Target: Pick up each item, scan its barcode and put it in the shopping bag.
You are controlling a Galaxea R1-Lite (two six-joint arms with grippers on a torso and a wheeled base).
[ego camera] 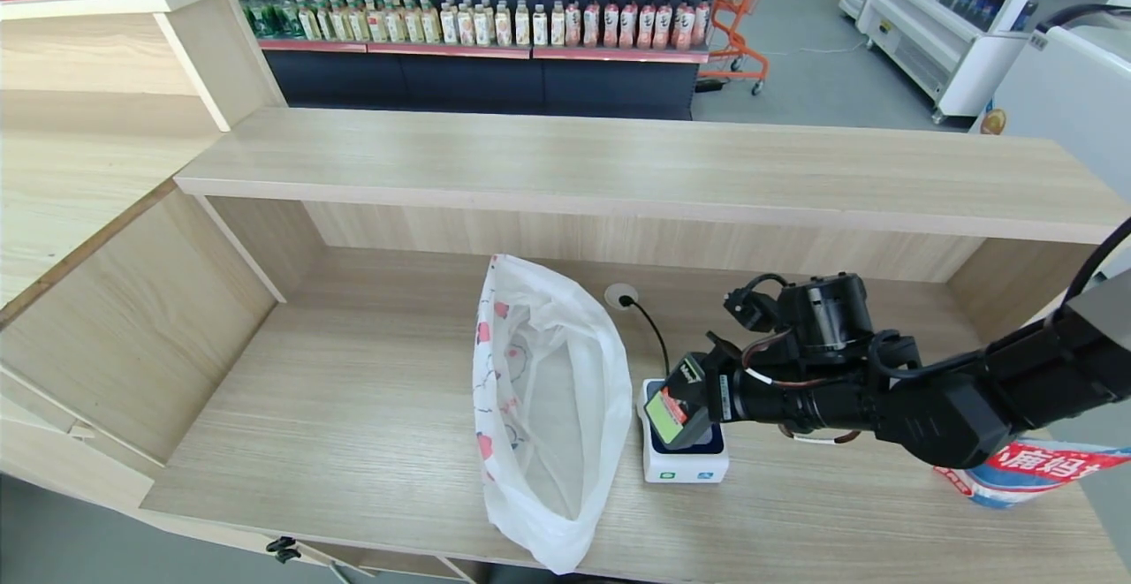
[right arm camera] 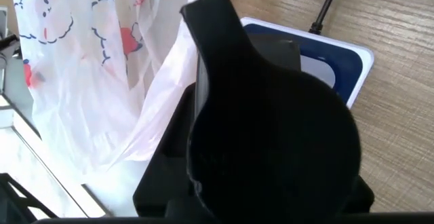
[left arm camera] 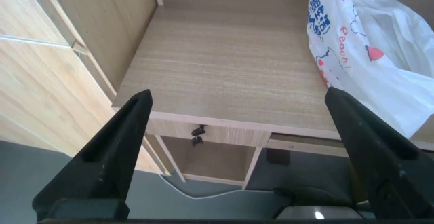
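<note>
Head view showed the right claw (ego camera: 694,403) clenched on a small green-and-red pack (ego camera: 663,417), held tilted just above the blue top of the white scanner (ego camera: 687,465). The scanner stood on the wooden table (ego camera: 353,407), just beside the shopping bag (ego camera: 539,407), a white plastic one with red and blue prints that stood upright with its mouth gaping. A black cable (ego camera: 652,328) ran from the scanner back to a round hole in the table. Near the table's right end, partly behind the right arm, lay a blue, red and white packet (ego camera: 1029,474).

From the right wrist view, the dark claw body covered most of what it held, so the pack itself could not be made out there; the scanner's blue top (right arm camera: 342,61) and the bag's printed plastic (right arm camera: 81,68) showed on either side of it.

From the left wrist view, the left claw (left arm camera: 237,96) was released, its two fingers (left arm camera: 115,156) spread wide and gripping nothing, hanging off the table's front edge with the bag (left arm camera: 366,47) off to one side.
</note>
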